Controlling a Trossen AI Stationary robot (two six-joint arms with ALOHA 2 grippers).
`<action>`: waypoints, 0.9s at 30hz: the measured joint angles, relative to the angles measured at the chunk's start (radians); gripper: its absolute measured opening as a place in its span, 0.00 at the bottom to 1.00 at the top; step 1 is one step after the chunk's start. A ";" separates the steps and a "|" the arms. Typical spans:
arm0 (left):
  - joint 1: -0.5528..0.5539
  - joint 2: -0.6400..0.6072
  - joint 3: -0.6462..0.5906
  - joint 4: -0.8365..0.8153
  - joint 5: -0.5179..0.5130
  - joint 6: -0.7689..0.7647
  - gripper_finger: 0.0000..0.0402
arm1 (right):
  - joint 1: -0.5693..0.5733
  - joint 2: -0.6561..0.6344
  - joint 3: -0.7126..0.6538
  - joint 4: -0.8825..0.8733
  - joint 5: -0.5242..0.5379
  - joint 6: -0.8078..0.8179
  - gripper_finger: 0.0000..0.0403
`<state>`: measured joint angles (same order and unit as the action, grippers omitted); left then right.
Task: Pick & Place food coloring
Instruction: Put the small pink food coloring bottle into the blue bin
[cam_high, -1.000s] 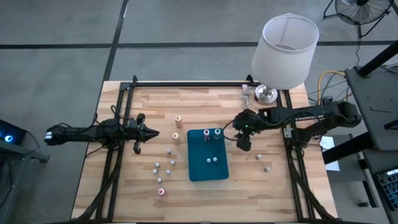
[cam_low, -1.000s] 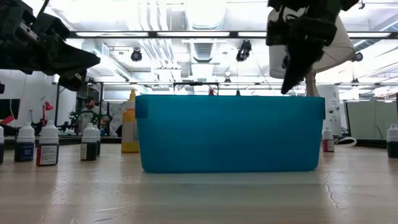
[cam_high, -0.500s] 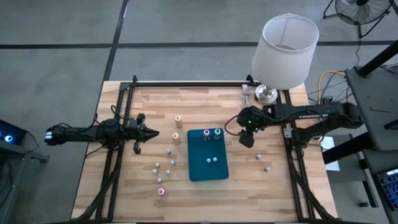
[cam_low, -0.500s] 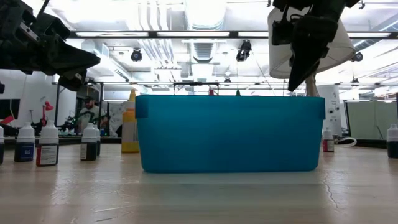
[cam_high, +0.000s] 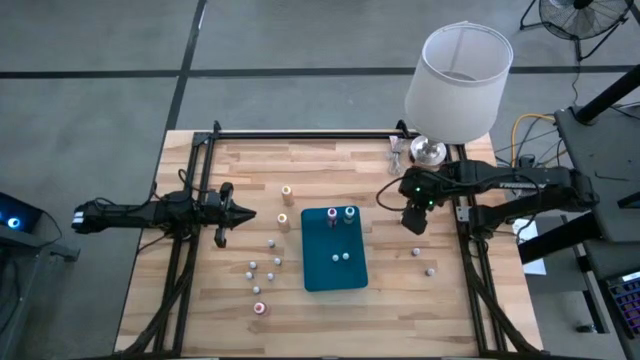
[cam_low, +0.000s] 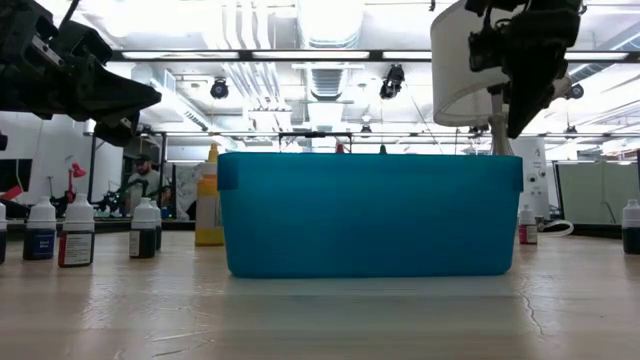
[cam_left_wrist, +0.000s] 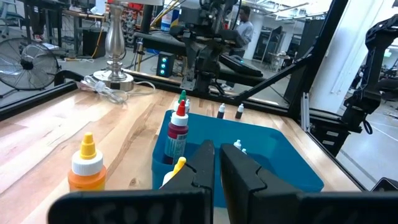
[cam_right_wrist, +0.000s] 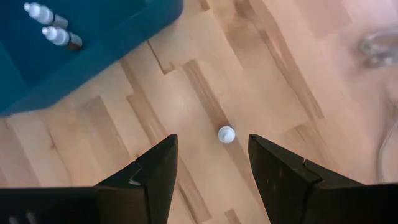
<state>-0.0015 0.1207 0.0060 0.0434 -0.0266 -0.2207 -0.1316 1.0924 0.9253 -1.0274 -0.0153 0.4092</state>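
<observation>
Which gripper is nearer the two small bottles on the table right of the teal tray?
Right. The right gripper hovers open just above-left of those two bottles, while the left gripper sits shut far across the tray.

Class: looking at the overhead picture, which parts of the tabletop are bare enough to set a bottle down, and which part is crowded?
Bare wood: the strip below the teal tray, and the far side between the back rail and the orange-topped bottles. Crowded: the cluster of small bottles left of the tray.
</observation>
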 joint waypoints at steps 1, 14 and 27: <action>0.000 0.000 0.000 0.000 0.000 0.000 0.00 | -0.009 -0.004 0.000 -0.003 -0.007 0.011 0.47; 0.000 0.000 0.000 0.000 0.000 0.000 0.00 | -0.105 0.049 0.000 -0.067 -0.010 0.115 0.46; 0.000 0.000 0.000 0.000 0.000 0.000 0.00 | -0.115 0.186 0.000 -0.045 -0.004 0.163 0.46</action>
<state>-0.0016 0.1207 0.0059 0.0433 -0.0268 -0.2204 -0.2463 1.2786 0.9257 -1.0724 -0.0194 0.5717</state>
